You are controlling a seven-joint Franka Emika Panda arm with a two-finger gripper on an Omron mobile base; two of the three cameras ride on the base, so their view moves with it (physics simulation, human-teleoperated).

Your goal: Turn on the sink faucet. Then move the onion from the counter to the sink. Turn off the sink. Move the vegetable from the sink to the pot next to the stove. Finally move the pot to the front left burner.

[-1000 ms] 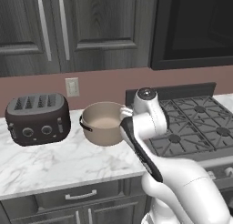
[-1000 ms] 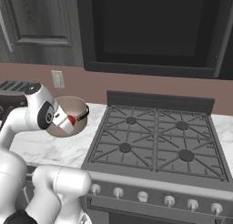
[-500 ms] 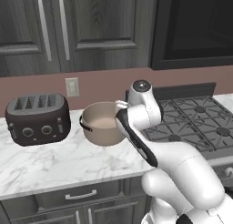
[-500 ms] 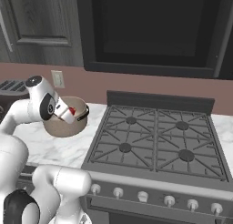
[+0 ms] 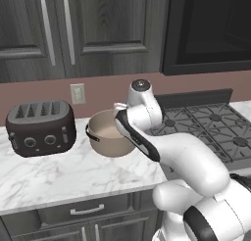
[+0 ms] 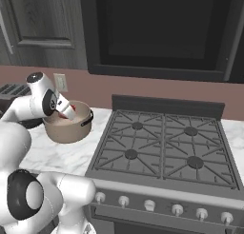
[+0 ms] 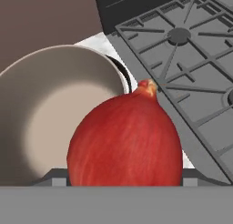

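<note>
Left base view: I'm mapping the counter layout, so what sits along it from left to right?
Toaster → pot → stove, with the wall outlet above the gap between toaster and pot.

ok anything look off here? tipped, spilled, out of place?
Nothing stands out. The pot sits upright on the counter between the toaster and the stove, with no spill. The red onion is intact, held at the gripper over the pot. The burners are bare.
</note>
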